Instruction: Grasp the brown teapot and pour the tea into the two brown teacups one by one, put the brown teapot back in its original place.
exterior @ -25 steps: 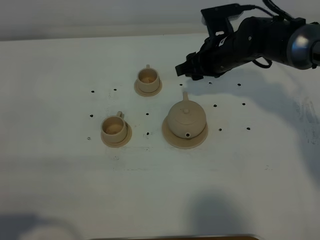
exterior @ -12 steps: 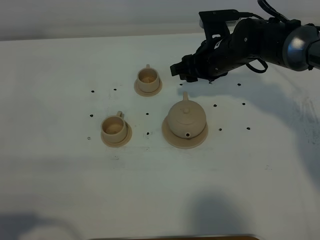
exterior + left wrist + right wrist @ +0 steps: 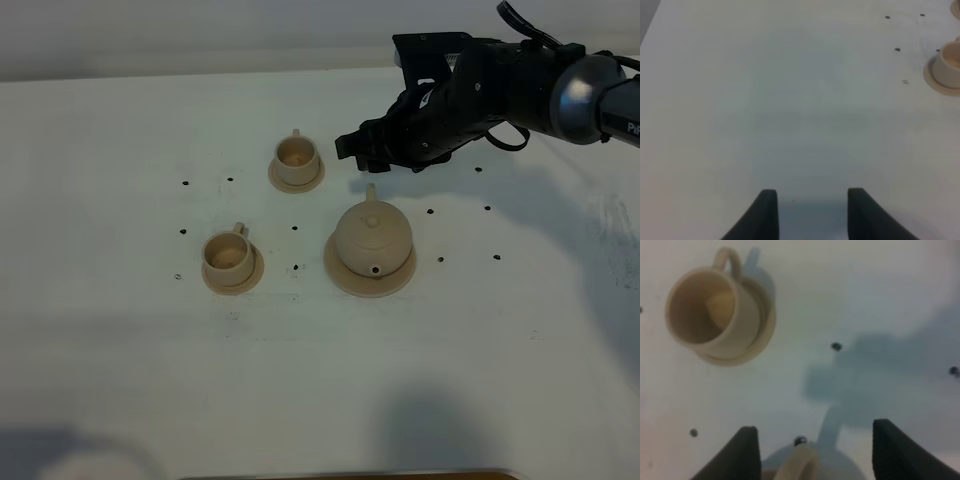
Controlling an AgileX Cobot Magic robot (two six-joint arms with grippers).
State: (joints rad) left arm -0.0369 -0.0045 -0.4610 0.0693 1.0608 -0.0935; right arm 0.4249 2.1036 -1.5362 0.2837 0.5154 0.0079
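Black right gripper (image 3: 362,150) hovers with jaws spread just behind the loop handle of the squat tan ceramic teapot (image 3: 372,236), which sits ungrasped on its wide tan saucer (image 3: 336,270). Pouring into both small tan teacups (image 3: 297,156) (image 3: 227,256) remains. Left gripper (image 3: 812,212) idles half open and empty.

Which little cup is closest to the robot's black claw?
The far teacup, just left of the right gripper; the other teacup sits nearer the front.

Lab-type test setup: bare white bench (image 3: 120,380) w/ small black marker dots (image 3: 186,184), robot arm (image 3: 520,85) overhead.
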